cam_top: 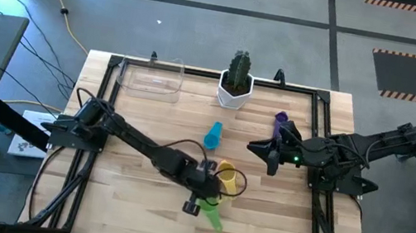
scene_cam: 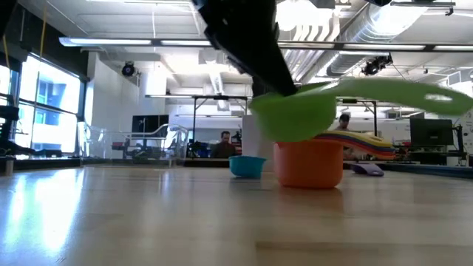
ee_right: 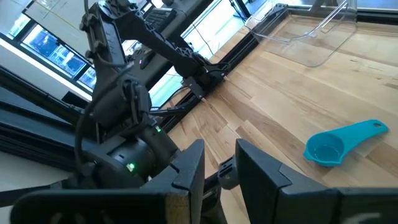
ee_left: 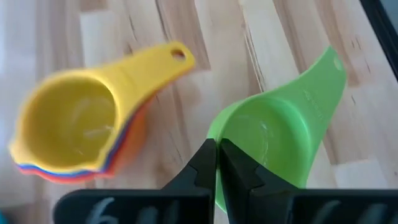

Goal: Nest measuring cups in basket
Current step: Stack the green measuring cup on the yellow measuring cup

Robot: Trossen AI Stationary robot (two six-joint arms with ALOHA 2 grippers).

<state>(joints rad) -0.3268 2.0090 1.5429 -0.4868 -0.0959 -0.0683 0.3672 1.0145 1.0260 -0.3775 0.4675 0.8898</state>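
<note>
From above, the left gripper [cam_top: 208, 193] is near the front middle of the table [cam_top: 134, 214]. It pinches the rim of the green cup [cam_top: 213, 214]. Just beside it is a stack of cups [cam_top: 230, 179] with a yellow one on top. The light blue cup [cam_top: 213, 136] lies alone in the middle of the table. The purple cup [cam_top: 279, 121] is farther right, next to the right gripper [cam_top: 260, 150], which hangs over the table. The clear basket [cam_top: 149, 78] sits at the back left corner with no cups in it. A cactus pot [cam_top: 236, 83] stands at the back middle.

From the table top, the green cup [scene_cam: 295, 117] hangs in the air, up off the wood. The stack [scene_cam: 310, 162] is behind it, with an orange cup at the bottom. The light blue cup [scene_cam: 247, 166] is farther back, and the purple cup [scene_cam: 367, 168] lies off to the right. People [scene_cam: 224, 144] sit far back in the room.

From the left wrist, the fingers [ee_left: 202, 171] are squeezed shut on the rim of the green cup [ee_left: 280, 137]. The stack [ee_left: 81, 127] is close by, not touching it.

From the right wrist, the fingers [ee_right: 186, 168] stand a little apart and hold nothing. The light blue cup [ee_right: 342, 144] lies on the wood, and the basket [ee_right: 305, 31] is well beyond it.
</note>
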